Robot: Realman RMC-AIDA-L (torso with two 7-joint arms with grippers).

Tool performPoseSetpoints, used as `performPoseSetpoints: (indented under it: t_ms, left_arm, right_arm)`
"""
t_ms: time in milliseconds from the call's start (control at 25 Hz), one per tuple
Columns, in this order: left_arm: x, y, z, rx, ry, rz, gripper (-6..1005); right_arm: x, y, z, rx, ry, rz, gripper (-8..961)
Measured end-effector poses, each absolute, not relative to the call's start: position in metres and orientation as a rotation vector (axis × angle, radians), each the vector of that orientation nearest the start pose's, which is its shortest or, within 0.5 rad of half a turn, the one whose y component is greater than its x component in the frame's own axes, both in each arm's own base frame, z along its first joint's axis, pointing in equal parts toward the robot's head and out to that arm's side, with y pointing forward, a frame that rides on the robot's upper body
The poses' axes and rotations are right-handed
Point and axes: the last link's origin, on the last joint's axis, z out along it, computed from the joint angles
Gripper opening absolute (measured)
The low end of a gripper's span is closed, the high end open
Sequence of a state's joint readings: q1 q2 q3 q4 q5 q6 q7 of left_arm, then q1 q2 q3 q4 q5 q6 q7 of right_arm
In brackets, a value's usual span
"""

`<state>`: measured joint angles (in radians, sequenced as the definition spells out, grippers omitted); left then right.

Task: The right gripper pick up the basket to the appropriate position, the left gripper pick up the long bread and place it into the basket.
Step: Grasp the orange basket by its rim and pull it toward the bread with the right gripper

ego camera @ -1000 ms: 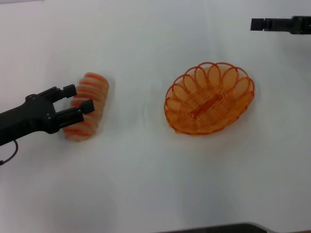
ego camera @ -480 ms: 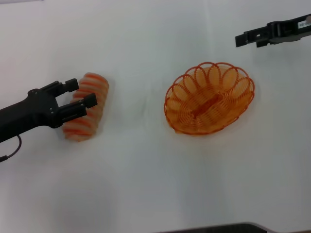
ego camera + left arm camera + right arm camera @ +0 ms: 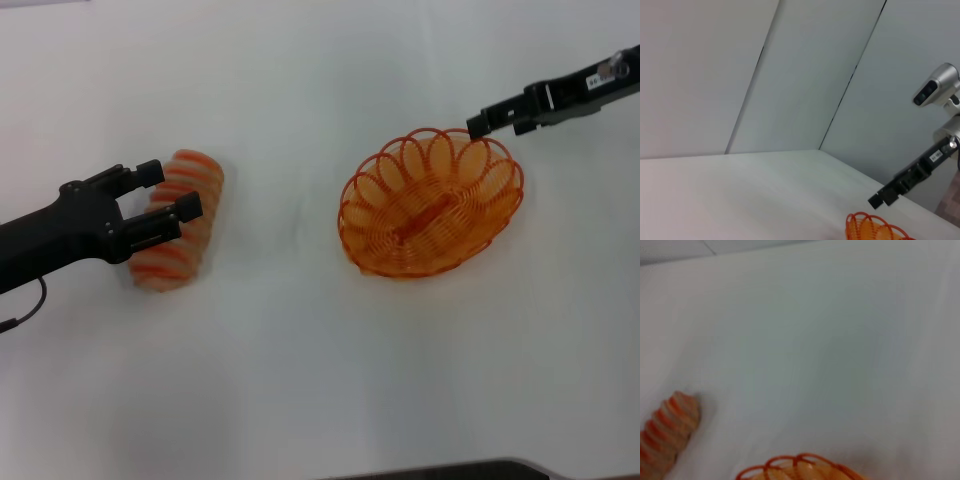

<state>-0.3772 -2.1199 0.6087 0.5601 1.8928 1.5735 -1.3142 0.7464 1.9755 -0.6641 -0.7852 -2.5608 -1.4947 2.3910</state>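
Right gripper (image 3: 478,125): poised at far rim of basket (image 3: 431,203) on worktop (image 3: 300,350), fingers open. Left gripper (image 3: 167,192): spread, hovering above long bread (image 3: 180,220) crosswise to its long axis, nearer arm.

Orange wire is seen on the basket (image 3: 431,204), orange-brown stripes on the pale tan long bread (image 3: 185,205).

Bright, even overhead light; faint soft shadows under the long bread (image 3: 178,219); right wrist view blurred.
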Motion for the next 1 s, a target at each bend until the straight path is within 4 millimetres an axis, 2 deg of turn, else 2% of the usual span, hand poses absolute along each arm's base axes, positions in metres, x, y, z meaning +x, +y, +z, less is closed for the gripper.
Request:
performPoseSetpoints:
  t_ms: [600, 1000]
  left_arm:
    - [-0.298, 0.283, -0.015, -2.520, -0.842, -0.908, 826]
    - [-0.296, 0.284, -0.015, -2.531, -0.825, -0.904, 826]
  right_arm:
    - [0.264, 0.386, 0.026, -2.423, 1.487, -0.174, 876]
    - [0.265, 0.392, 0.023, -2.382, 1.462, -0.161, 848]
